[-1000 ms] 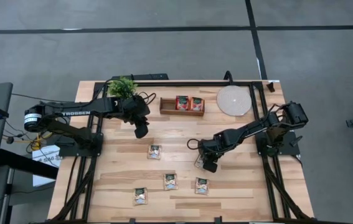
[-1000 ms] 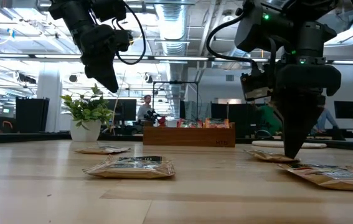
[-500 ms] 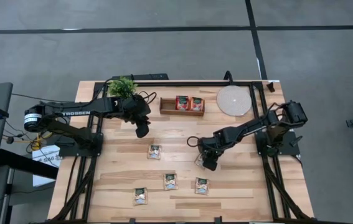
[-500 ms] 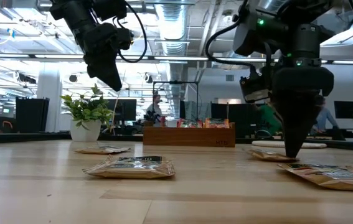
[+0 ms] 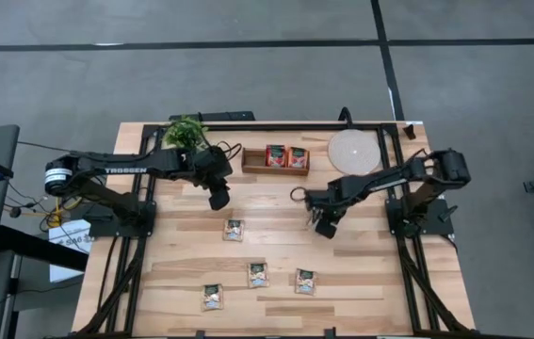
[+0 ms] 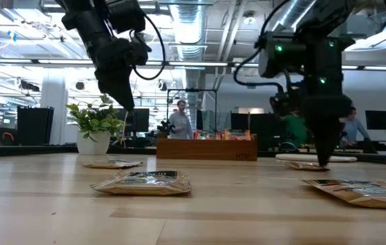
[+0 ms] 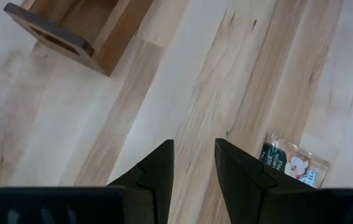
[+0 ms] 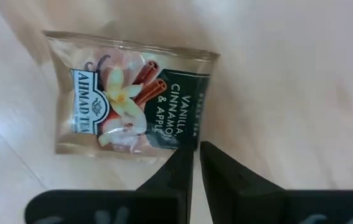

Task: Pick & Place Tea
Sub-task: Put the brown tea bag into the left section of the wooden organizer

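Now the right gripper [image 5: 324, 226] pinches a vanilla tea sachet [image 8: 132, 93] by its edge, above the surface; the wooden tray [image 5: 275, 158] lies toward eleven o'clock. Left gripper [image 7: 192, 165], slightly spread, hovers nearer it, empty.

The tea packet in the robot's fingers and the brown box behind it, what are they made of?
The tea packet looks like thin, shiny plastic film, perhaps with foil in it: it glints, its edge is clear and it has printed words. The right gripper pinches its edge. The brown box looks like smooth wood, plain brown boards with a soft sheen. The table looks like pale wooden planks with streaky grain.
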